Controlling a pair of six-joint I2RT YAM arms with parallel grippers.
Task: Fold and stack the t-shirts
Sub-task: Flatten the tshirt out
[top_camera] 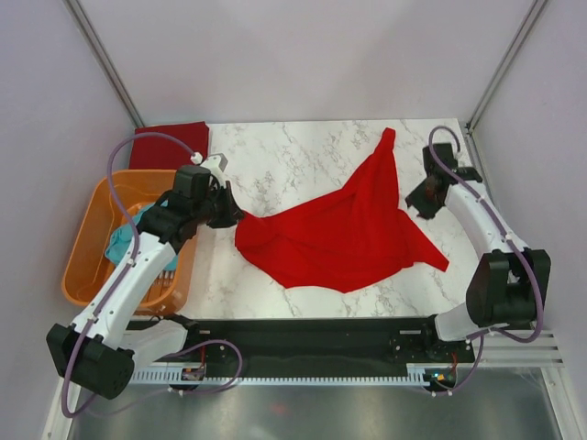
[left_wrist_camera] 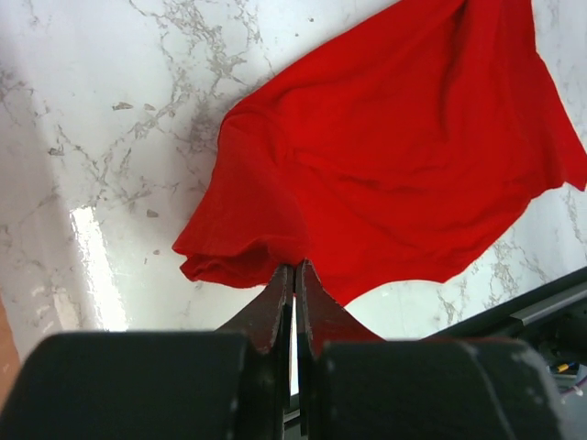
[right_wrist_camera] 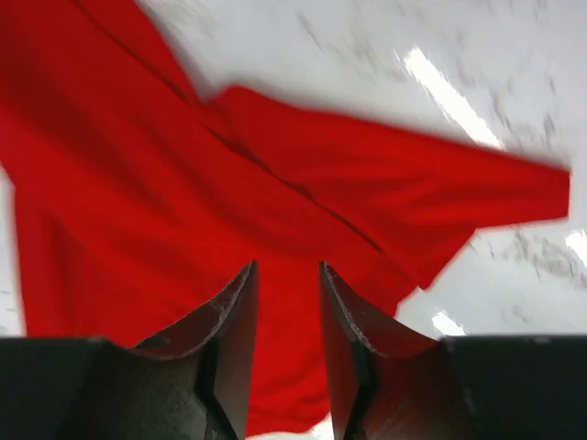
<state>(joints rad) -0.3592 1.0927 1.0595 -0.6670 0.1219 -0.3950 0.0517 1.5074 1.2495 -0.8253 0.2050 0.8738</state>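
- The red shirt (top_camera: pixel 344 234) lies rumpled mid-desk (top_camera: pixel 275 165), its left edge clamped in the left fingers (left_wrist_camera: pixel 282 291); that pinch should be low and firm.
- The right fingers (right_wrist_camera: pixel 240 302) stand apart over the shirt's right side, holding nothing; best to pinch one edge there, then pull flat.
- A maroon shirt (top_camera: pixel 170 145) sits folded at the far left corner.
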